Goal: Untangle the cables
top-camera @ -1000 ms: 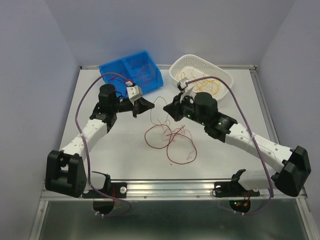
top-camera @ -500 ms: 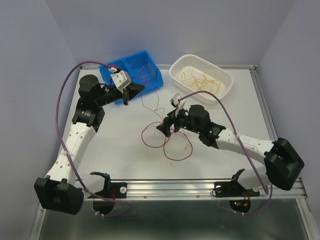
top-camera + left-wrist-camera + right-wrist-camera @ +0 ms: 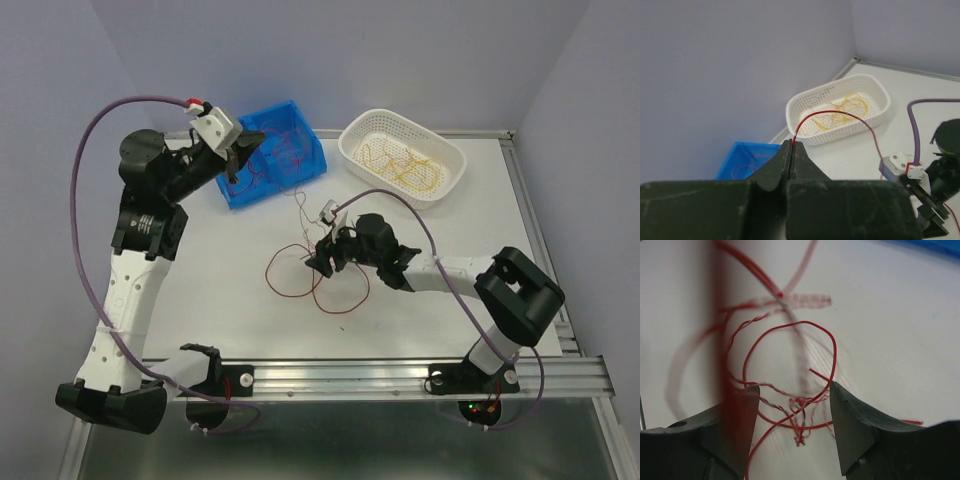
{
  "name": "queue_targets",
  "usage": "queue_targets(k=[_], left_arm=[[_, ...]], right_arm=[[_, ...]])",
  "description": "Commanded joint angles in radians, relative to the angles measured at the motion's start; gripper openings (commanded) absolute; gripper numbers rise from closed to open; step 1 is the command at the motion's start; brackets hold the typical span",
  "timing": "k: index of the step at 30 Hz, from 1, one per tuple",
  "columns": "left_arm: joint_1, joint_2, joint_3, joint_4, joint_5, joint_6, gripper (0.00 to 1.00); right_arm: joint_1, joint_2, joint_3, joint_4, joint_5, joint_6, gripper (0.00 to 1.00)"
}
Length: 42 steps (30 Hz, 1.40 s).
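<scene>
Left gripper (image 3: 791, 146) pinches one red cable (image 3: 805, 119); right gripper (image 3: 794, 389) spread above the knot (image 3: 799, 403) (tight). Lifting may drag everything.

The left arm (image 3: 128, 290) and the right arm (image 3: 455, 272) share one build: smooth white links joined by bulky black joint housings (image 3: 148, 228), each ending in a black block at the base. A thick purple-grey cable (image 3: 88, 160) runs along each arm in a free loop. A white camera block (image 3: 216, 126) with a red plug sits at the wrist. The fingers (image 3: 856, 426) are matte black wedges with narrow tips.
</scene>
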Motion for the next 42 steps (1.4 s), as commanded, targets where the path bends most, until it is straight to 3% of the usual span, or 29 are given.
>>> queue_targets(k=[1, 5, 8, 9, 11, 13, 14, 15, 16, 18, 23, 32, 36, 42], left_arm=[[0.013, 0.009, 0.202, -0.008, -0.134, 0.021, 0.0], [0.013, 0.053, 0.371, -0.028, -0.239, 0.022, 0.0], [0.013, 0.083, 0.451, -0.032, -0.291, 0.027, 0.0], [0.014, 0.095, 0.465, -0.04, -0.295, 0.027, 0.0], [0.013, 0.104, 0.497, -0.049, -0.273, 0.01, 0.0], [0.014, 0.11, 0.502, -0.057, -0.252, 0.001, 0.0], [0.013, 0.112, 0.494, -0.055, -0.24, -0.011, 0.0], [0.013, 0.112, 0.491, -0.054, -0.232, -0.014, 0.0], [0.014, 0.113, 0.485, -0.052, -0.227, -0.016, 0.0], [0.013, 0.107, 0.47, -0.043, -0.22, -0.025, 0.0], [0.014, 0.089, 0.365, -0.008, -0.227, -0.022, 0.0], [0.046, 0.136, 0.18, 0.09, -0.315, 0.038, 0.0], [0.101, 0.205, 0.114, 0.158, -0.312, 0.033, 0.0], [0.249, 0.368, 0.172, 0.175, -0.23, 0.022, 0.0]], right_arm=[[0.009, -0.03, -0.016, 0.131, -0.019, -0.002, 0.57], [0.009, -0.075, -0.082, 0.14, -0.03, 0.005, 0.54], [0.01, -0.121, -0.14, 0.142, -0.004, 0.012, 0.33], [0.007, -0.147, -0.168, 0.142, 0.016, 0.015, 0.2], [0.009, -0.177, -0.195, 0.142, 0.026, 0.019, 0.17], [0.009, -0.217, -0.211, 0.148, 0.026, 0.025, 0.23], [0.009, -0.227, -0.219, 0.151, 0.023, 0.024, 0.35], [0.01, -0.231, -0.219, 0.172, 0.02, 0.028, 0.65], [0.009, -0.228, -0.217, 0.182, 0.024, 0.031, 0.74], [0.009, -0.202, -0.19, 0.194, 0.023, 0.028, 0.81], [0.007, -0.073, -0.094, 0.196, 0.05, 0.054, 0.81], [0.009, -0.122, -0.146, 0.217, 0.124, 0.081, 0.81], [0.007, -0.167, -0.182, 0.222, 0.139, 0.088, 0.81], [0.009, -0.245, -0.242, 0.222, 0.178, 0.093, 0.81]])
